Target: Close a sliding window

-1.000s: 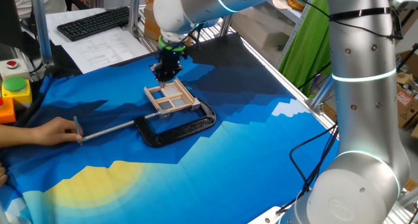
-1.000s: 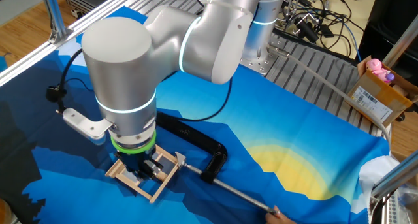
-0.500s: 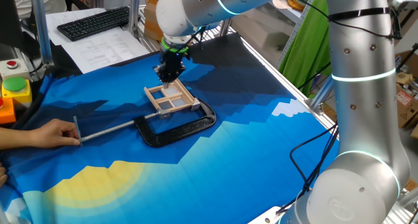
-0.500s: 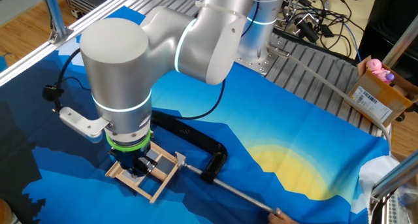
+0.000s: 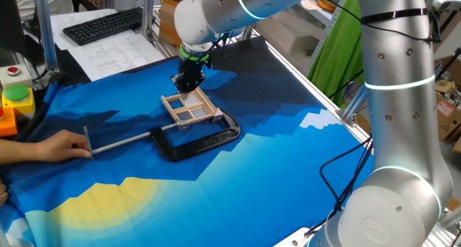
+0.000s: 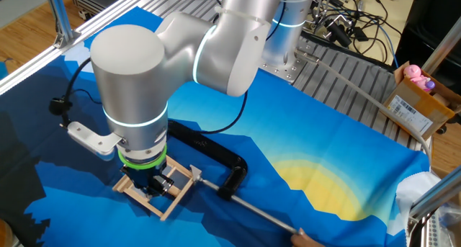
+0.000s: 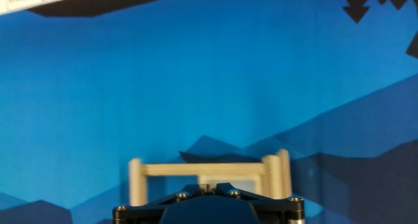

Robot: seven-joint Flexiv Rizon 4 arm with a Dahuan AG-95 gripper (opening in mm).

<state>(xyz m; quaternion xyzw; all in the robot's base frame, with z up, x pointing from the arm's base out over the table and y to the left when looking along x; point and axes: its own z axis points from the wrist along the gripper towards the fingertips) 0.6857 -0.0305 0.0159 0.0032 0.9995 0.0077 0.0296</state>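
Tool (image 5: 189, 83) low over window (image 5: 189, 109).
Pale wooden rectangular frame, greyish panes, on blue cloth; tool closed.

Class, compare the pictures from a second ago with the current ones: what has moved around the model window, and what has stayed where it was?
The gripper has shifted slightly toward the far end of the sliding window; the window and the black C-clamp moved slightly with it. It took hold of nothing and let go of nothing that shows. The person's hand still holds the clamp's rod.
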